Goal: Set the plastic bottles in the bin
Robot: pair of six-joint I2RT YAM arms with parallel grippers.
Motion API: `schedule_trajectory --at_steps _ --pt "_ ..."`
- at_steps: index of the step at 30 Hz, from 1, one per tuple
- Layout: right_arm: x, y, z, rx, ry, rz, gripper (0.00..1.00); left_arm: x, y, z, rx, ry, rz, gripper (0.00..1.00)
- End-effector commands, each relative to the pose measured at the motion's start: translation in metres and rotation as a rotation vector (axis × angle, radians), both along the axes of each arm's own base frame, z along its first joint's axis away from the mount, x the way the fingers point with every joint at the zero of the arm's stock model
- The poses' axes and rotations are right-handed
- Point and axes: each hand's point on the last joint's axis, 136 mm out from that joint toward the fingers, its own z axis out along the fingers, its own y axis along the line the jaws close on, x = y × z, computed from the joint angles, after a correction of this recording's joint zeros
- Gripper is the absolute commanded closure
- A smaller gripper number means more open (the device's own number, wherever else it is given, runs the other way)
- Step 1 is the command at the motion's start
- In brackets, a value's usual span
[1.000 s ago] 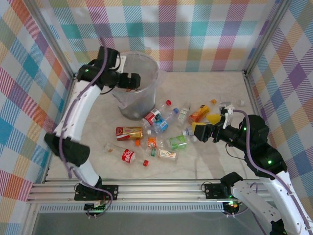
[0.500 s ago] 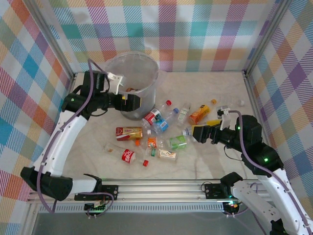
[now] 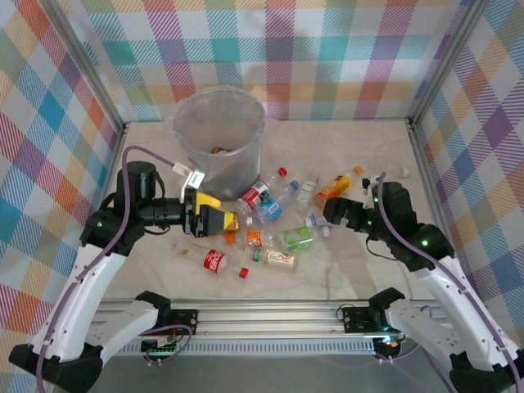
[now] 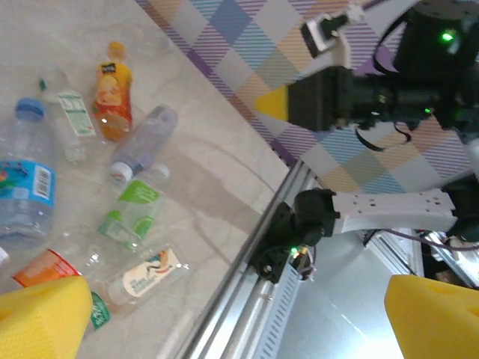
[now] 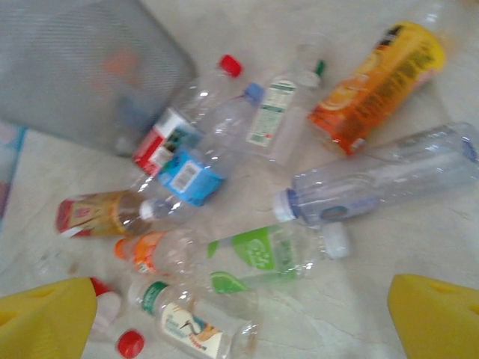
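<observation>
With your left gripper (image 3: pixel 218 218) and right gripper (image 3: pixel 332 213) both spread wide and empty, lower one squarely across a single body, jaws crosswise to its length, among the plastic bottles (image 3: pixel 296 237), which are small, clear and bright-labelled and lie scattered on the table (image 3: pixel 368 147) just before the bin (image 3: pixel 219 143).

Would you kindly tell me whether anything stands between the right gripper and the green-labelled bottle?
Nothing visible does. The right gripper is open, and in its wrist view the green-labelled bottle lies uncovered ahead of it; the clear unlabelled bottle lies beside that one, not over it.
</observation>
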Motion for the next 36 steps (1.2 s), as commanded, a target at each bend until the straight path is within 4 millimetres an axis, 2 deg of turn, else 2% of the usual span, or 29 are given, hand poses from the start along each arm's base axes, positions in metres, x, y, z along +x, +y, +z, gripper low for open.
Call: schedule_trajectory --at_steps 1,4,9,13,18,22,27,36 --pt "0.016 -0.008 -0.007 -0.008 0.03 -0.116 0.0 -0.009 -0.005 0.003 -0.063 -0.016 -0.021 0.0" --pt "0.025 -0.012 -0.019 -0.065 0.069 -0.152 0.0 -0.006 -0.005 -0.009 -0.071 -0.005 0.012 0.0" --pt "0.034 -0.018 -0.056 -0.066 0.199 -0.248 0.0 -0.005 -0.006 -0.024 -0.063 -0.038 0.032 0.0" --pt "0.043 -0.022 -0.082 -0.036 0.258 -0.337 0.01 -0.005 -0.007 -0.026 -0.049 -0.034 0.027 0.0" --pt "0.061 -0.034 -0.113 0.091 0.307 -0.465 0.13 -0.006 -0.009 -0.031 -0.044 -0.008 0.019 0.0" --pt "0.073 -0.051 -0.127 0.153 0.331 -0.571 0.23 -0.007 -0.007 -0.033 -0.032 -0.008 0.027 0.0" --pt "0.08 -0.063 -0.146 0.233 0.364 -0.663 0.3 -0.005 -0.006 -0.035 -0.023 -0.01 0.039 0.0" --pt "0.099 -0.064 -0.172 0.298 0.407 -0.739 0.32 -0.004 -0.004 -0.038 -0.008 -0.005 0.048 0.0"
